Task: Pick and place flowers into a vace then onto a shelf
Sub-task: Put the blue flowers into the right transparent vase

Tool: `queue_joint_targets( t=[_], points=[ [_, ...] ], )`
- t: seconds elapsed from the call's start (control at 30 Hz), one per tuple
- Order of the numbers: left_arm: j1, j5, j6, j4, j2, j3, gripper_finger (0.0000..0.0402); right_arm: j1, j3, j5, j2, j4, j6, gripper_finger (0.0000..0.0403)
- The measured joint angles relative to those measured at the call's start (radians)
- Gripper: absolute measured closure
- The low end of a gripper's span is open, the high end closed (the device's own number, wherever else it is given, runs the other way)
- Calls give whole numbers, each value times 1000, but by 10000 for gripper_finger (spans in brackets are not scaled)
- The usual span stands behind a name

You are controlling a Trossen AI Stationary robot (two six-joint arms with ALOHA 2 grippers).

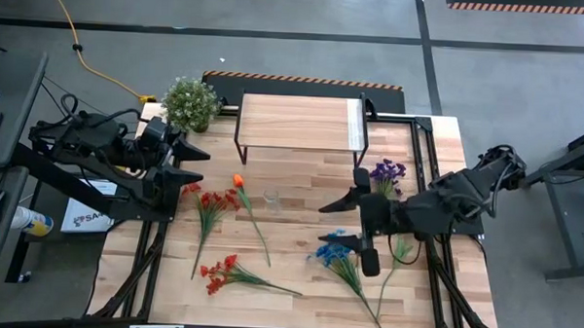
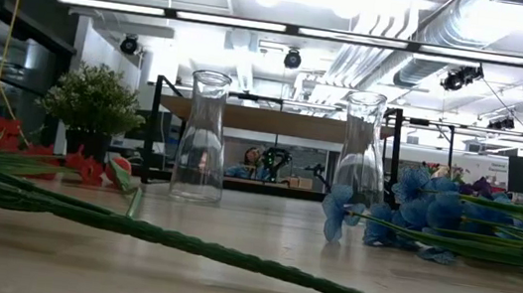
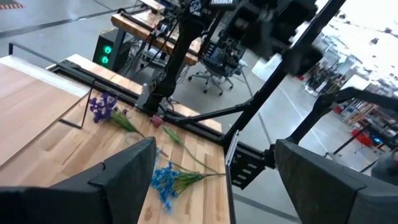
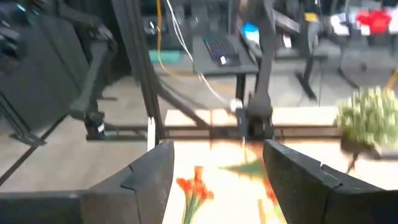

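Loose flowers lie flat on the plank table: red ones (image 1: 211, 205), an orange bud (image 1: 239, 182), a red-orange spray (image 1: 220, 273), blue ones (image 1: 333, 253) and purple ones (image 1: 387, 172). Two clear glass vases (image 2: 203, 137) (image 2: 361, 149) stand upright; one vase (image 1: 271, 200) shows mid-table. The shelf (image 1: 298, 123) stands on black legs at the far side. My left gripper (image 1: 188, 166) hovers open over the table's left edge, near the red blooms. My right gripper (image 1: 353, 229) hovers open above the blue flowers, pointing toward the table's left. Neither holds anything.
A bushy potted plant (image 1: 190, 102) stands at the far left corner beside the shelf. A long green stem (image 2: 180, 242) lies across the near table in the low view. Bare planks lie between the vase and the blue blooms.
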Motion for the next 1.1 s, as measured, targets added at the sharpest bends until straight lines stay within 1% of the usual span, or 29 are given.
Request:
queue_joint_targets(
  t=[0.13, 0.23, 0.43, 0.57, 0.8, 1.0, 1.1],
  points=[
    [0, 0, -1, 6, 0, 0, 41, 14, 0, -6, 0, -132, 153, 167],
    [0, 0, -1, 5, 0, 0, 41, 15, 0, -38, 0, -243, 295, 167],
    [0, 0, 0, 5, 0, 0, 41, 14, -9, -184, -1, -459, 571, 167],
    [0, -1, 0, 5, 0, 0, 41, 32, -44, -269, -2, -546, 695, 167],
    [0, -1, 6, 0, 0, 0, 41, 130, -159, -344, -2, -558, 842, 167],
    [0, -6, 13, -3, 0, 0, 41, 222, -294, -317, -2, -551, 999, 167],
    [0, -6, 13, -3, 0, 0, 41, 259, -381, -321, -2, -520, 1076, 167]
  ],
)
